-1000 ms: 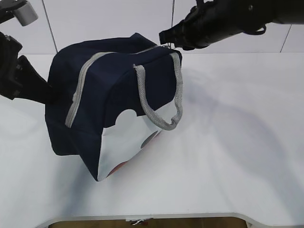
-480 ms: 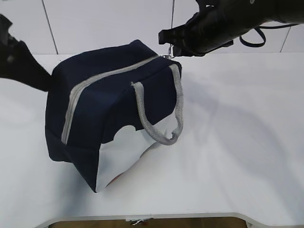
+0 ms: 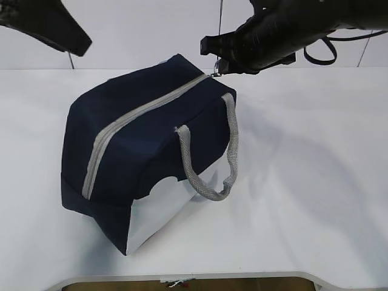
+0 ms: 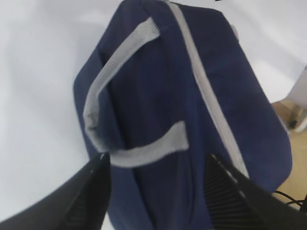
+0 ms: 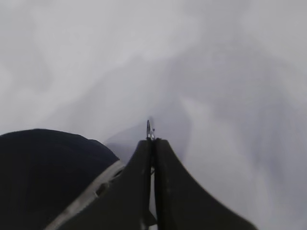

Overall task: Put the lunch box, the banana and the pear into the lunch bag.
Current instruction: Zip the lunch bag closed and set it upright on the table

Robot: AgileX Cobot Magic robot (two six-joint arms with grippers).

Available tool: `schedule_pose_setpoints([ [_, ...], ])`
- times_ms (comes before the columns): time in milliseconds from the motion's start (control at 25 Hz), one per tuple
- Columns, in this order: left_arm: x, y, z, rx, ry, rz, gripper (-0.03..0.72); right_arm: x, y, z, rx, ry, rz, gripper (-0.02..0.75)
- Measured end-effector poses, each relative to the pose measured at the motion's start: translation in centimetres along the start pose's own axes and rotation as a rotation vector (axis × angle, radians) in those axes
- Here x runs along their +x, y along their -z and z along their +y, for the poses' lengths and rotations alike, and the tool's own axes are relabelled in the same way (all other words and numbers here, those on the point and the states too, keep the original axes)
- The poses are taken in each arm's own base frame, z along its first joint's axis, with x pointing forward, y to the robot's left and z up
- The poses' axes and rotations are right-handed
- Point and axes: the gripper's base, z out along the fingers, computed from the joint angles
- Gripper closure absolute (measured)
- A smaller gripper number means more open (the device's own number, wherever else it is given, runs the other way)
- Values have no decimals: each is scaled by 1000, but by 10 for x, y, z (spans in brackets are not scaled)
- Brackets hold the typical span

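The navy lunch bag [image 3: 151, 133] lies tilted on the white table, its grey zipper [image 3: 139, 112] run shut along the top and one grey handle [image 3: 209, 163] hanging over the white side panel. My right gripper [image 3: 217, 60] is shut on the zipper's ring pull [image 5: 149, 129] at the bag's far end; its closed tips [image 5: 152, 141] show above the bag [image 5: 48, 167]. My left gripper [image 4: 157, 158] is open and empty, above the bag [image 4: 192, 96] and its handle [image 4: 120, 96], and raised at top left [image 3: 79, 42]. Lunch box, banana and pear are out of view.
The table's front edge [image 3: 182, 279] runs along the bottom, and a white panelled wall [image 3: 139, 30] stands behind. In the left wrist view the table ends at the right, with floor and a cable [image 4: 292, 199] beyond.
My left gripper has left the bag's left end and risen to the top left. The bag has settled lower with its zipper turned more upward. My right gripper has stayed on the pull.
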Motion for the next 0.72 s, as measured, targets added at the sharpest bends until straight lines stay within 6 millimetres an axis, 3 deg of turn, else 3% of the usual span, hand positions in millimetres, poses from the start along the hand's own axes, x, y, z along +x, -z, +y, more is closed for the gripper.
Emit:
schedule_pose_setpoints([
  [280, -20, -54, -2, 83, -31, 76, 220, 0, 0, 1, -14, -28, 5, 725],
  [400, -25, -71, 0, 100, -33, 99, 181, 0, 0, 2, -18, -36, 5, 726],
  [560, -31, -80, -3, 111, -47, 104, 115, 1, 0, 2, -20, -40, 8, 726],
  [720, -34, -90, 1, 107, -41, 97, 104, 1, 0, 3, -28, -57, 9, 725],
])
